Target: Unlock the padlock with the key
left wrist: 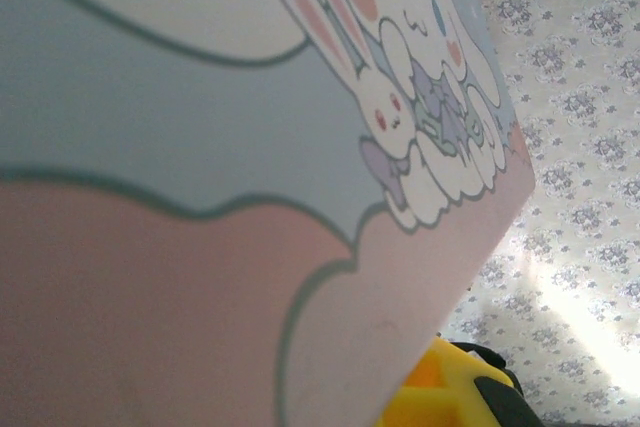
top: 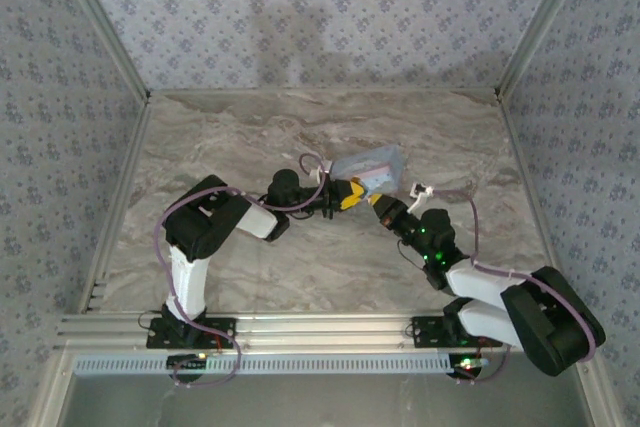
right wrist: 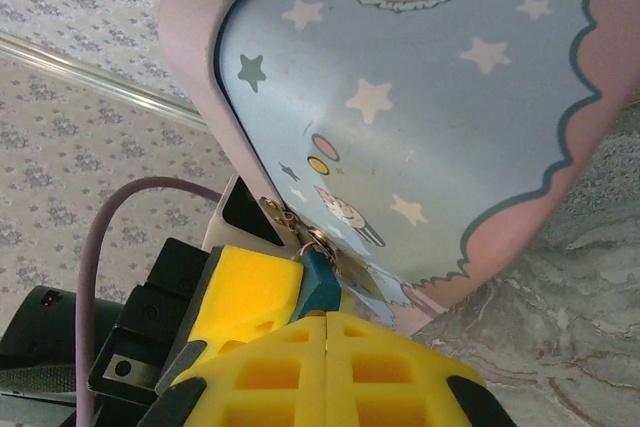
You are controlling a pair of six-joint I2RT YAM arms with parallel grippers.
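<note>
At the clasp of the tin (right wrist: 420,127), left jaws grip the padlock (right wrist: 320,282), right jaws clenched; a skewed key could wrench it free.

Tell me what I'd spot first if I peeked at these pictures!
The big light blue tin with stars, a heart and white cartoon animals looms close in both wrist views and lies mid-table in the top view. At its edge sits a tiny teal padlock, right beside the bright yellow left gripper and the shut right gripper.
</note>
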